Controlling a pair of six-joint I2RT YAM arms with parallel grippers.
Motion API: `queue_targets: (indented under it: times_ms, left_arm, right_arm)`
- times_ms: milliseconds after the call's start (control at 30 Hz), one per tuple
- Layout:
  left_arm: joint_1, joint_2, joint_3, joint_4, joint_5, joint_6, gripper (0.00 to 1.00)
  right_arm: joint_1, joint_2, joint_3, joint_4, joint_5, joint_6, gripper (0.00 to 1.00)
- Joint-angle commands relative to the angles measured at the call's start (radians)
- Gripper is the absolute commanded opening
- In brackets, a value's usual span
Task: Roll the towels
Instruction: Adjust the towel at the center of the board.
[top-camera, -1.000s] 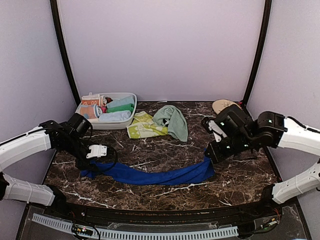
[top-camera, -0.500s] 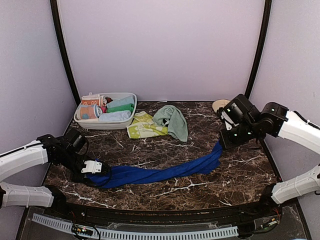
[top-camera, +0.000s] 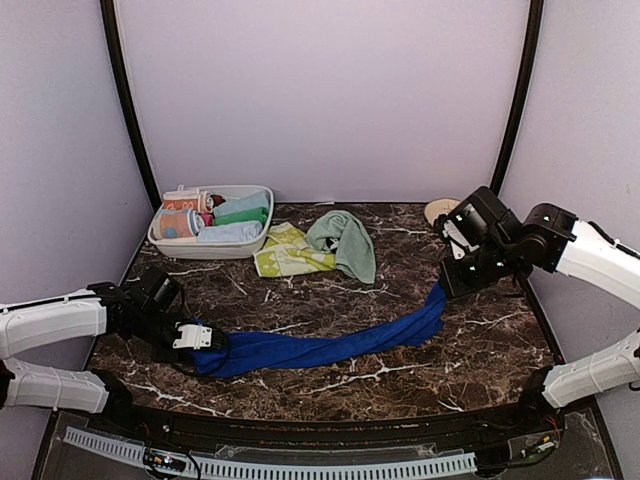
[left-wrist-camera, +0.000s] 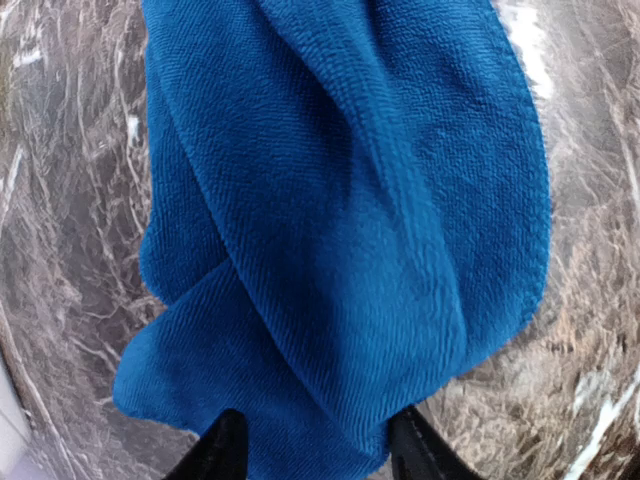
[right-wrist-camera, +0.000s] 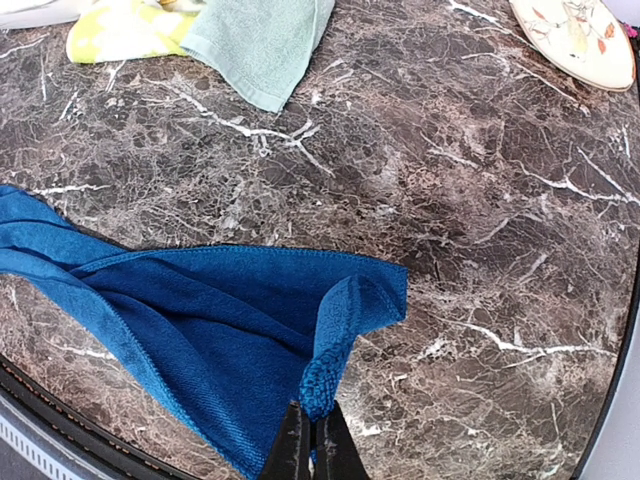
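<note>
The long royal blue towel (top-camera: 320, 348) lies stretched across the front of the marble table. My left gripper (top-camera: 195, 338) is low at its left end. In the left wrist view its fingers (left-wrist-camera: 225, 448) stand apart, with the towel's end (left-wrist-camera: 340, 250) lying slack between them. My right gripper (top-camera: 452, 282) is shut on the towel's right corner (right-wrist-camera: 330, 375) and holds it raised well off the table. The pale mint green towel (top-camera: 345, 240) lies crumpled at the back centre, partly over the yellow-green patterned one (top-camera: 285, 252). Both also show at the top of the right wrist view.
A white basket (top-camera: 212, 248) with several rolled towels stands at the back left. A beige patterned plate (top-camera: 445, 210) sits at the back right, behind my right arm, and shows in the right wrist view (right-wrist-camera: 575, 40). Black frame posts rise at both back corners.
The right gripper drew the towel's right end back, then held still. The left gripper sank to the table at the left end, its fingers apart.
</note>
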Motion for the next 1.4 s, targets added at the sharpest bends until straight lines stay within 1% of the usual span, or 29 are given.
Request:
queue_targets:
  times_ms: [0,67,133,167,300,367,433,500,567,633,700,733,800,833,867,933,967,1000,1033,1067,1100,1233,1300,1367]
  left_arm:
    - [0.002,0.094,0.037,0.049,0.008,-0.030,0.32]
    - [0.002,0.122,0.056,0.045,0.008,-0.039,0.14]
    - [0.003,0.125,0.068,0.029,0.019,-0.038,0.04]
    - [0.003,0.122,0.069,0.020,0.024,-0.032,0.00]
    - [0.007,0.109,0.100,-0.006,0.003,-0.025,0.00]
    - [0.023,0.107,0.162,-0.094,0.033,-0.013,0.00]
    - [0.032,0.114,0.228,-0.182,0.063,0.005,0.00]
    - [0.034,0.124,0.278,-0.188,0.043,0.007,0.00]
    - [0.035,0.141,0.297,-0.153,0.016,0.022,0.00]
    - [0.035,0.172,0.301,-0.073,-0.022,0.029,0.00]
    - [0.035,0.234,0.286,0.111,-0.085,0.014,0.00]
    - [0.035,0.275,0.271,0.226,-0.138,0.003,0.04]
    - [0.035,0.372,0.258,0.414,-0.273,-0.011,0.25]
    - [0.035,0.415,0.281,0.428,-0.312,-0.027,0.36]
    - [0.043,0.436,0.311,0.408,-0.317,-0.057,0.43]
    - [0.070,0.417,0.381,0.306,-0.230,-0.127,0.56]
    - [0.081,0.389,0.408,0.228,-0.163,-0.134,0.72]
    - [0.084,0.349,0.416,0.166,-0.098,-0.123,0.84]
    - [0.084,0.305,0.408,0.116,-0.051,-0.098,0.93]
    - [0.077,0.255,0.393,0.069,-0.003,-0.079,0.97]
    - [0.069,0.212,0.382,0.005,0.037,-0.057,0.98]
    - [-0.011,0.101,0.302,-0.250,0.181,0.024,0.96]
    - [-0.066,0.081,0.234,-0.276,0.184,0.029,0.95]
    - [-0.105,0.097,0.187,-0.234,0.162,0.010,0.93]
  right_arm:
    - [-0.007,-0.016,-0.003,0.027,-0.005,-0.001,0.00]
    - [-0.010,-0.023,0.000,0.024,-0.004,-0.002,0.00]
    - [-0.014,-0.029,0.007,0.017,-0.001,-0.006,0.00]
    - [-0.016,-0.031,0.011,0.014,0.002,-0.009,0.00]
    - [-0.035,-0.038,0.020,0.001,0.005,-0.027,0.00]
    - [-0.046,-0.039,0.020,-0.006,0.011,-0.036,0.00]
    - [-0.065,-0.038,0.056,-0.013,0.015,-0.051,0.00]
    - [-0.089,-0.036,0.065,-0.014,0.016,-0.066,0.00]
    - [-0.112,-0.031,0.069,-0.007,0.005,-0.081,0.00]
    - [-0.127,-0.022,0.073,-0.002,-0.002,-0.091,0.00]
    - [-0.138,-0.014,0.073,0.005,-0.011,-0.098,0.00]
    - [-0.142,-0.012,0.071,0.009,-0.017,-0.101,0.00]
    - [-0.147,-0.011,0.067,0.019,-0.029,-0.099,0.00]
    - [-0.148,-0.009,0.064,0.022,-0.034,-0.097,0.00]
    - [-0.149,-0.009,0.061,0.025,-0.041,-0.095,0.00]
    - [-0.149,-0.007,0.056,0.031,-0.054,-0.092,0.00]
    - [-0.148,-0.007,0.052,0.030,-0.055,-0.092,0.00]
    - [-0.150,-0.007,0.050,0.031,-0.054,-0.092,0.00]
    - [-0.150,-0.007,0.046,0.033,-0.054,-0.093,0.00]
    - [-0.151,-0.005,0.045,0.034,-0.053,-0.095,0.00]
    - [-0.152,-0.003,0.043,0.035,-0.054,-0.097,0.00]
    - [-0.154,0.018,0.051,0.043,-0.061,-0.101,0.00]
    - [-0.156,0.026,0.058,0.045,-0.066,-0.099,0.00]
    - [-0.156,0.032,0.064,0.045,-0.067,-0.097,0.00]
